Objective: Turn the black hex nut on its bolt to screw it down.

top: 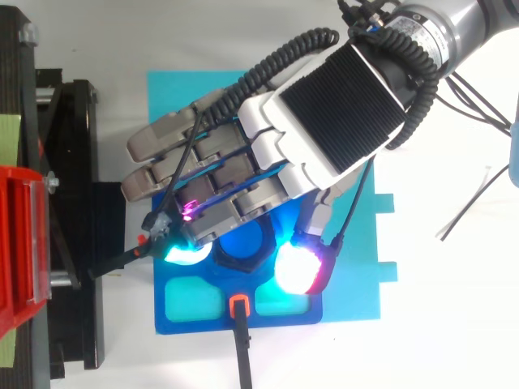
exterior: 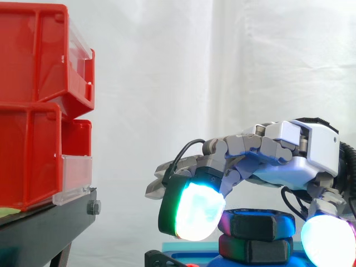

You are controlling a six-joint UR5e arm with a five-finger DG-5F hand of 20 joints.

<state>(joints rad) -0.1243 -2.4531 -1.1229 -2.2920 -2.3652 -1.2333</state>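
nut (exterior: 257, 225) being carried on blue base (top: 195, 327), mat (top: 365, 267) beneath | stand (exterior: 44, 228) edge lying left of nut, open gap being left between; bins (exterior: 28, 156) stacked above-left | hand (top: 324, 105) being held palm-down over nut, fingers (exterior: 194, 218) being curled round it, pads on opposite sides

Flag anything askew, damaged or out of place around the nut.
Nothing stands out. The black hex nut sits over the blue fixture, which lies on the cyan mat, and the hand is curled round the nut.
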